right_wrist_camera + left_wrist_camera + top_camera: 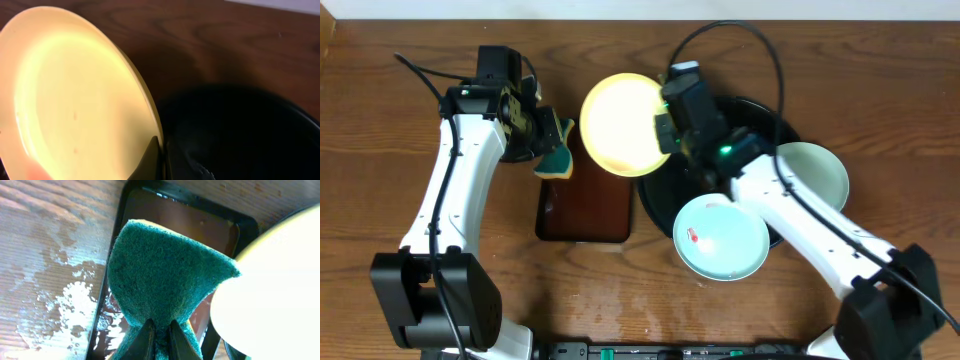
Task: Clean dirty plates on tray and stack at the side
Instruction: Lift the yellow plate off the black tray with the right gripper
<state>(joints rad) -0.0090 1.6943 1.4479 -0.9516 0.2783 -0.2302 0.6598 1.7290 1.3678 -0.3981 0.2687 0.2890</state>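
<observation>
While the left fingers [547, 136] pinch a green sponge [165, 275] by its lower end, the right fingers [160, 157] are clamped on the rim of the yellow plate [75, 100]. The plate is held up off the desk [360, 150] and tilted, its hollow face turned towards the sponge. From overhead it hangs between the two arms, above the far end of the brown tray [190, 220] and just left of the black tray [240, 135]. The sponge fans out wide above the fingers, scouring side to the left wrist camera, and sits over the brown tray's left part. Its right corner comes close to the plate's edge, though I cannot tell if they touch. The brown tray's floor looks wet and shiny, and whitish patches mark the wood beside it.

One mint plate [720, 237] lies at the near edge of the black tray, overhanging the rim, with a small red smear on its left side. A second mint plate [815, 172] rests on the tray's right side, partly hidden by the right arm.
</observation>
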